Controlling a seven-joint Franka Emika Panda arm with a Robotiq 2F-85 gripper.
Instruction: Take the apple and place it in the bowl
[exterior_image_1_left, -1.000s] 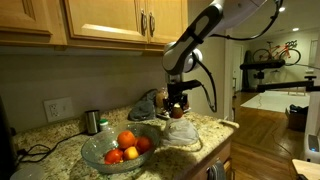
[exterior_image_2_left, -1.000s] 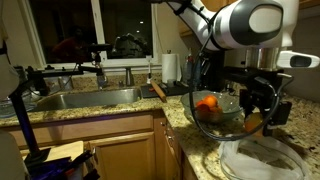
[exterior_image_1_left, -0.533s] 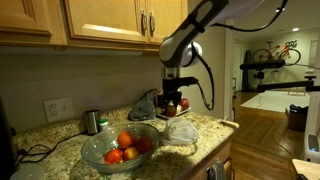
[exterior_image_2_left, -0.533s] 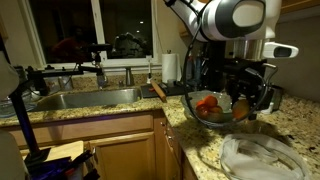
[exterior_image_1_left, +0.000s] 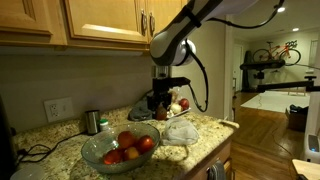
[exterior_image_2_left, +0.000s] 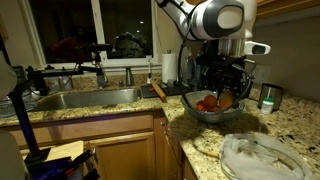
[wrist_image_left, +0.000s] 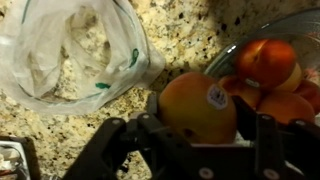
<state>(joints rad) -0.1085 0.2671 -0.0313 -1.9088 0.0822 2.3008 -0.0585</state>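
Note:
My gripper (wrist_image_left: 197, 125) is shut on an orange-yellow apple (wrist_image_left: 198, 104) with a white sticker. In the wrist view it hangs over the granite counter, just beside the rim of the glass bowl (wrist_image_left: 240, 48), which holds several red and orange fruits (wrist_image_left: 268, 62). In both exterior views the gripper (exterior_image_1_left: 160, 101) (exterior_image_2_left: 226, 98) hovers near the edge of the bowl (exterior_image_1_left: 96, 155) (exterior_image_2_left: 200, 112). The held apple (exterior_image_2_left: 228, 100) shows faintly between the fingers.
A clear plastic bag (wrist_image_left: 75, 50) (exterior_image_1_left: 180, 131) lies on the counter beside the bowl. A metal cup (exterior_image_1_left: 92, 122) stands by the wall. A sink (exterior_image_2_left: 85, 97) and a paper towel roll (exterior_image_2_left: 169, 66) are further along. A clear lid or plate (exterior_image_2_left: 262, 157) lies near the counter front.
The arm has carried the apple sideways from above the plastic bag toward the bowl; it now hangs at the bowl's edge.

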